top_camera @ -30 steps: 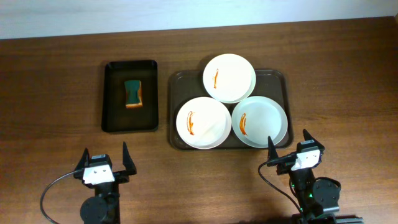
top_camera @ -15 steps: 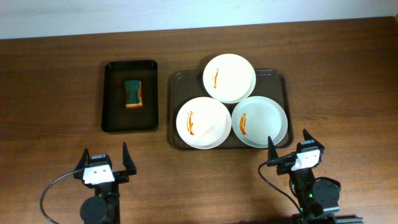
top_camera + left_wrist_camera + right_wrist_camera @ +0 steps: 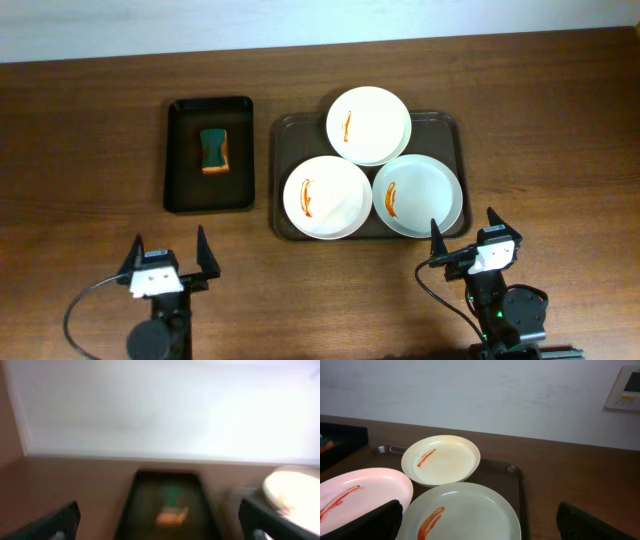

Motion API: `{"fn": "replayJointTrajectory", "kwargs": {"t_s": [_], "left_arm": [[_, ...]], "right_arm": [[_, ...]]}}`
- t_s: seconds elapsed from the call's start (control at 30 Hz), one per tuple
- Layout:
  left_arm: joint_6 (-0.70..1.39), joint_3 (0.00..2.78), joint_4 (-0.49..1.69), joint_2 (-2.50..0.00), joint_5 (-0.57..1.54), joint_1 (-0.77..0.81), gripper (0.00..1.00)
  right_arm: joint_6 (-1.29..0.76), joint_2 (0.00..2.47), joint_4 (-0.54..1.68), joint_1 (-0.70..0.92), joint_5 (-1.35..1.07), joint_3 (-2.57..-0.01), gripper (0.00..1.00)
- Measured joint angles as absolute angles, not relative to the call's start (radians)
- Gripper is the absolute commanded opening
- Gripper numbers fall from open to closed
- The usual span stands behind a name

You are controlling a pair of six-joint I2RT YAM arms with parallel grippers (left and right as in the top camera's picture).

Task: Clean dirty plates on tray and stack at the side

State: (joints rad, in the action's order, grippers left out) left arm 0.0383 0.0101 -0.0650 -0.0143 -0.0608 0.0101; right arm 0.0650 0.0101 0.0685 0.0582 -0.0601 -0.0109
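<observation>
A brown wooden tabletop (image 3: 90, 150) is stretching out beneath the overhead camera, and I am waiting at its near edge with my right arm while my left is starting to move. My left fingers (image 3: 201, 250) are hanging wide apart at the near left, holding nothing; in my left wrist view, which is blurring badly, they are showing only as dark tips (image 3: 55, 522) at the bottom corners. My right fingers (image 3: 434, 240) are also spreading wide and empty at the near right, just near of the tray (image 3: 448, 130). This dark brown tray is lying right of centre and carrying three white plates in a triangle. The far plate (image 3: 367, 125) is overhanging the tray's far rim, the near-left plate (image 3: 325, 197) is sitting beside it, and the near-right plate (image 3: 417, 195) is lying closest to my right fingers. Their rims are meeting in the middle, and each is showing an orange-red streak on its left half. From my right wrist, the near-right plate (image 3: 465, 510) is filling the space between my finger tips (image 3: 367, 520). Left of the tray, a smaller black tray (image 3: 185, 190) is holding a green and orange sponge (image 3: 214, 150) near its middle.
</observation>
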Motion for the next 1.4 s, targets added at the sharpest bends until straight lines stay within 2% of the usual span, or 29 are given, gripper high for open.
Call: {"fn": "replayJointTrajectory", "kwargs": {"t_s": [0.1,0.17,0.23,0.3,0.4,0.5,0.67,0.73,0.83,0.87,0.93,1.03,1.1,1.27,1.4], "left_arm": [[0.124,0.011,-0.393,-0.011,0.255,0.009,0.99],[0.140,0.011,-0.570,-0.012,0.354,0.009,0.99],[0.149,0.011,-0.670,-0.008,0.407,0.009,0.99],[0.152,0.021,-0.681,-0.008,0.440,0.009,0.99],[0.127,0.099,-0.482,-0.025,0.456,0.009,0.99],[0.047,0.363,0.016,-0.204,0.438,0.009,0.99],[-0.055,0.957,0.551,-0.925,0.347,0.008,0.99],[-0.064,1.189,0.679,-1.267,0.481,0.007,0.99],[-0.067,1.333,0.797,-1.513,0.548,0.008,0.99],[-0.068,1.446,0.865,-1.635,0.496,0.009,0.99],[-0.067,1.603,1.003,-1.721,0.321,0.016,0.99],[-0.068,1.712,1.035,-1.777,0.119,0.032,0.99],[-0.068,1.713,0.997,-1.815,0.084,0.033,0.99],[-0.059,1.713,0.946,-1.850,0.073,0.033,0.99],[-0.052,1.713,0.896,-1.974,0.087,0.033,0.99]], "right_arm": [[0.064,0.010,0.068,0.058,-0.060,-0.011,0.98],[0.065,0.010,0.069,0.058,-0.060,-0.011,0.99],[0.065,0.010,0.068,0.058,-0.060,-0.011,0.98],[0.064,0.010,0.069,0.058,-0.060,-0.011,0.98],[0.065,0.010,0.069,0.058,-0.060,-0.011,0.98],[0.065,0.012,0.069,0.058,-0.060,-0.011,0.98],[0.065,0.013,0.070,0.059,-0.060,-0.011,0.98],[0.065,0.013,0.069,0.059,-0.060,-0.011,0.99],[0.065,0.013,0.069,0.059,-0.060,-0.011,0.98],[0.065,0.013,0.069,0.059,-0.060,-0.011,0.98],[0.064,0.013,0.069,0.059,-0.060,-0.011,0.98],[0.064,0.013,0.069,0.059,-0.060,-0.011,0.98],[0.065,0.013,0.069,0.059,-0.060,-0.011,0.98],[0.065,0.013,0.069,0.059,-0.060,-0.011,0.98],[0.065,0.013,0.069,0.059,-0.060,-0.011,0.98]]}}
